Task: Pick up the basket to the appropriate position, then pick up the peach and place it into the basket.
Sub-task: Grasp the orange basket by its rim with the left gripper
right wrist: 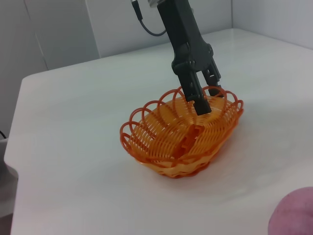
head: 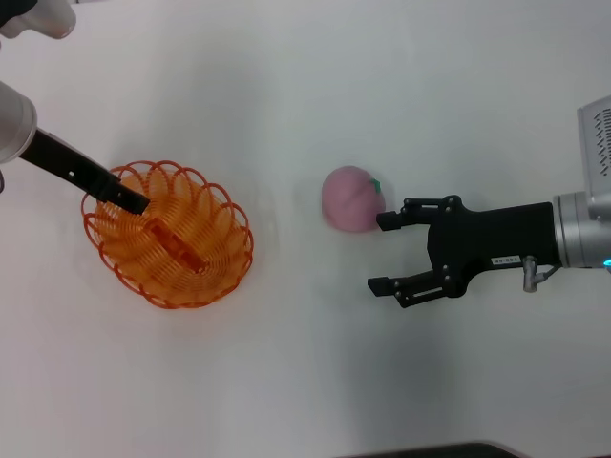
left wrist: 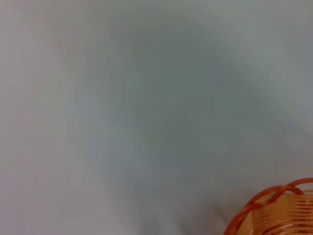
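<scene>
The orange wire basket [head: 172, 236] sits on the white table at the left. My left gripper [head: 134, 202] reaches in from the upper left and is open at the basket's far-left rim; the right wrist view shows its fingers [right wrist: 199, 100] straddling the rim of the basket [right wrist: 181, 134], one inside and one outside. The pink peach [head: 350, 198] with a green leaf mark lies at the table's middle. My right gripper [head: 378, 253] is open and empty just right of the peach, its upper fingertip close to the peach's side. An edge of the peach [right wrist: 293, 215] shows in the right wrist view.
The white table [head: 305, 382] is bare around the basket and the peach. The left wrist view shows only tabletop and a bit of basket rim [left wrist: 274, 208]. In the right wrist view a grey wall [right wrist: 58, 29] stands behind the table's far edge.
</scene>
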Controlling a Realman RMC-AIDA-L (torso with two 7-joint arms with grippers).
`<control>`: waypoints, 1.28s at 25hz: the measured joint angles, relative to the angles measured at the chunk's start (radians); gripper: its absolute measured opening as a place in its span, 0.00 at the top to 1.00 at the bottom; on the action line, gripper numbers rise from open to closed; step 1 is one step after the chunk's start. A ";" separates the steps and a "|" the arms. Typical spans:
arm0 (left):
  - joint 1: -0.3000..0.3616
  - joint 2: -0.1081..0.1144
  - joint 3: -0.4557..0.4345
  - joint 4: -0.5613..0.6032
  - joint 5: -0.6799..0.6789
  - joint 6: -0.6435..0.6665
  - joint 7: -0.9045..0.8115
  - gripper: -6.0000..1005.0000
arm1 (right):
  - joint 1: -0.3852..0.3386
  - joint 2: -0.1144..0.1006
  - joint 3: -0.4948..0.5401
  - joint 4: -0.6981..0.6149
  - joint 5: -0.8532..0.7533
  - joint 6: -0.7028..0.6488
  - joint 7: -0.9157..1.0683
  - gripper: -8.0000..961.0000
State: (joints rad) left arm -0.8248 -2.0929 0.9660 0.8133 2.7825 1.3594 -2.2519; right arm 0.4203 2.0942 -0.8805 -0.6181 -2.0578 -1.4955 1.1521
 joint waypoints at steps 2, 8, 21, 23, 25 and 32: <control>0.000 -0.001 0.001 0.005 0.013 0.002 0.000 0.19 | 0.000 0.000 0.000 0.003 0.000 0.000 0.000 0.03; 0.004 -0.003 -0.002 0.018 0.022 0.004 0.000 0.31 | 0.002 0.000 0.000 0.006 -0.001 0.000 0.000 0.03; 0.006 -0.002 0.000 0.020 0.022 0.008 0.000 0.83 | 0.003 0.000 0.000 0.006 0.001 0.001 0.000 0.03; 0.005 -0.004 0.000 0.020 0.022 0.010 -0.002 0.84 | 0.003 0.000 0.000 0.006 0.001 0.002 0.000 0.03; 0.004 -0.006 0.001 0.022 0.022 0.014 -0.018 0.85 | 0.004 0.000 0.000 0.007 0.001 0.003 0.000 0.03; -0.018 0.004 -0.023 0.024 0.013 0.090 -0.157 0.87 | 0.005 0.000 0.000 0.009 0.001 0.003 0.000 0.03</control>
State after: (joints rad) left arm -0.8427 -2.0892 0.9434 0.8376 2.7957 1.4493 -2.4092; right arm 0.4249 2.0938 -0.8805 -0.6096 -2.0571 -1.4924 1.1520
